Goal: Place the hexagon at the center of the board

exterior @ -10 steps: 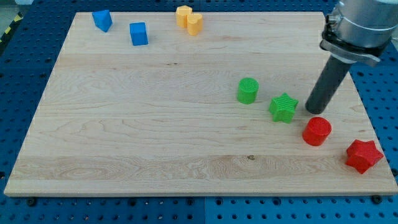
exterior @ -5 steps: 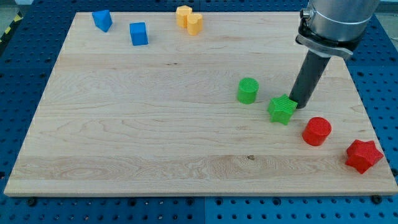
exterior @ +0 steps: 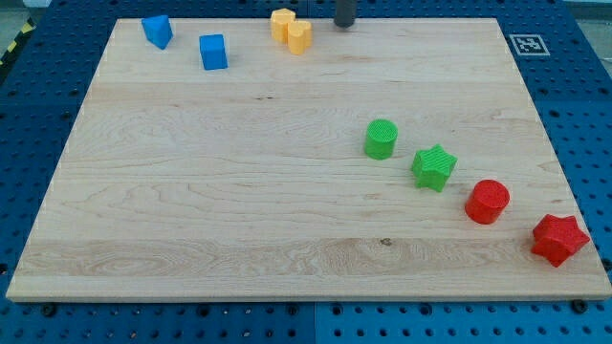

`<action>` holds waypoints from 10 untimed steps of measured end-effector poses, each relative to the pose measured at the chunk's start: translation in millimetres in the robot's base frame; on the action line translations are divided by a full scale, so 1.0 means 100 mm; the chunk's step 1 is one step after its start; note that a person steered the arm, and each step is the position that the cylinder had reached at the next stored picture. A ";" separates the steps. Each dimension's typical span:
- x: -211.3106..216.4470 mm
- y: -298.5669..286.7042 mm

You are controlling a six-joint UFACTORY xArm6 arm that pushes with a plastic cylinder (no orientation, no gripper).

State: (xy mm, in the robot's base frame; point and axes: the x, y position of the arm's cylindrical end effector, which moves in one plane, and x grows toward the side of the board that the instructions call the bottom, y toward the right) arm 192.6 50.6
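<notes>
Camera view, single frame.

- My tip (exterior: pixel 344 26) sat at the 12 o'clock edge of the desk (exterior: pixel 220 201). Only a short dark stub of the rod showed, cut off by the view's top.
- Pincer state: cannot tell, nothing in this view showed it.
- Two yellow blocks were touching each other at about 9 o'clock from my tip, near it but apart. The far yellow block (exterior: pixel 282 21) looked like the hexagon, though its facets were hard to confirm at this size. The near yellow block (exterior: pixel 300 36) was rounder and I couldn't make out its shape.
- The hexagon candidate was right on the desk's 12 o'clock edge, well apart from the desk centre, at roughly 12 o'clock from it.
- The blue block (exterior: pixel 157 30) lay toward the 11 o'clock corner, its shape unclear. The blue cube (exterior: pixel 213 52) was at 4 o'clock from it, near but apart.
- A diagonal row ran from right of centre toward the 4 o'clock corner: green cylinder (exterior: pixel 381 139), green star (exterior: pixel 434 167), red cylinder (exterior: pixel 488 202), red star (exterior: pixel 558 239). None of them were touching.
- The red star was close to the desk's 3 o'clock edge.
- My tip was well apart from the green, red and blue blocks.
</notes>
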 end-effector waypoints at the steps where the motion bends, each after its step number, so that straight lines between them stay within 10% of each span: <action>1: -0.01 -0.08; 10: -0.01 -1.41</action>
State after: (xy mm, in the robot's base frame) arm 191.6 -90.7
